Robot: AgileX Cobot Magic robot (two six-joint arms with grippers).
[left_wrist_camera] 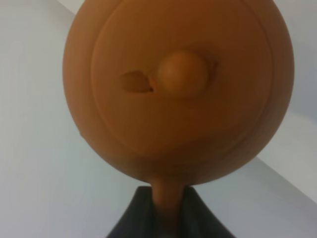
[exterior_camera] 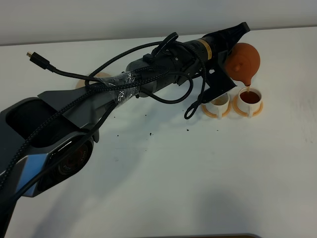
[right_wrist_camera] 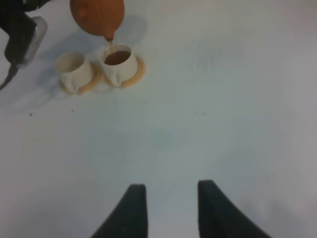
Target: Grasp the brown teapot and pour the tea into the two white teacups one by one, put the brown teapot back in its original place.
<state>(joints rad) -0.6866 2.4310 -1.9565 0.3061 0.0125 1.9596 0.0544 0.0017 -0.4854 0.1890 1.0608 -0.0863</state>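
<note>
Grey casing of the left arm [exterior_camera: 59,134] fills the 8 o'clock corner of the high view. From there the arm stretches long and almost level toward 2 o'clock, with a black braided cable [exterior_camera: 148,74] taped along it. At its end the left hand [exterior_camera: 227,49] is clamped on the handle of the round orange-brown clay teapot [exterior_camera: 243,60]. The teapot hangs tipped forward at 2 o'clock, spout down, lid knob facing the wrist camera.

A thin thread of dark reddish-brown tea [exterior_camera: 250,96] runs from the spout into the small white teacup [exterior_camera: 246,105] on its orange saucer [exterior_camera: 257,110]. That cup looks close to full. The twin white teacup [exterior_camera: 219,101], just beside it at its 9 o'clock, looks dry in the right wrist view. By my reading, the first pour is nearly done.

The next move calls for levelling the teapot to cut the stream, sliding it over the twin, then tipping again gently. The round flat beige coaster [exterior_camera: 99,78] sits at 10 o'clock, half hidden behind the arm.

The right hand [right_wrist_camera: 168,213] hovers over the bare white worktop [right_wrist_camera: 223,99], well apart from the cups. Its fingers are narrowly parted and hold nothing.
</note>
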